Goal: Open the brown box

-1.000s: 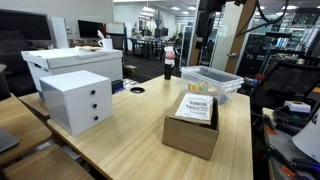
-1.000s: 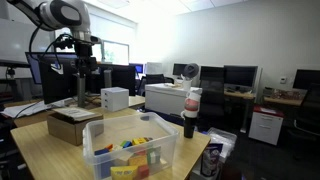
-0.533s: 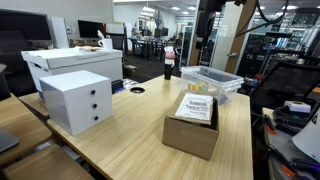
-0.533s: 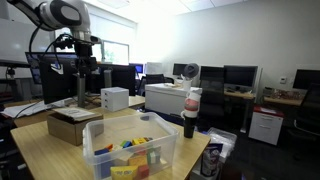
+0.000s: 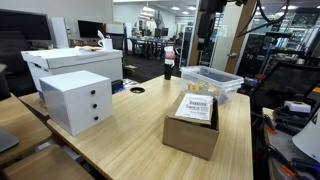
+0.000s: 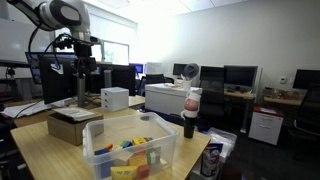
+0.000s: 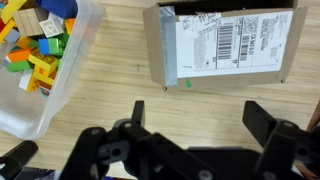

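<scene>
The brown box (image 7: 225,45) stands on the wooden table, its top open and a white printed label (image 7: 235,40) on one raised flap. It also shows in both exterior views (image 5: 192,128) (image 6: 72,125). My gripper (image 7: 200,115) is open and empty. It hangs above bare table beside the box, apart from it. In an exterior view the gripper (image 6: 86,75) hangs well above the box.
A clear plastic bin (image 7: 62,85) of coloured blocks sits beside the box (image 5: 212,84) (image 6: 130,150). A white three-drawer box (image 5: 78,100), a large white box (image 5: 70,62) and a dark bottle (image 5: 169,66) stand further off. The table edge (image 5: 245,140) is near the brown box.
</scene>
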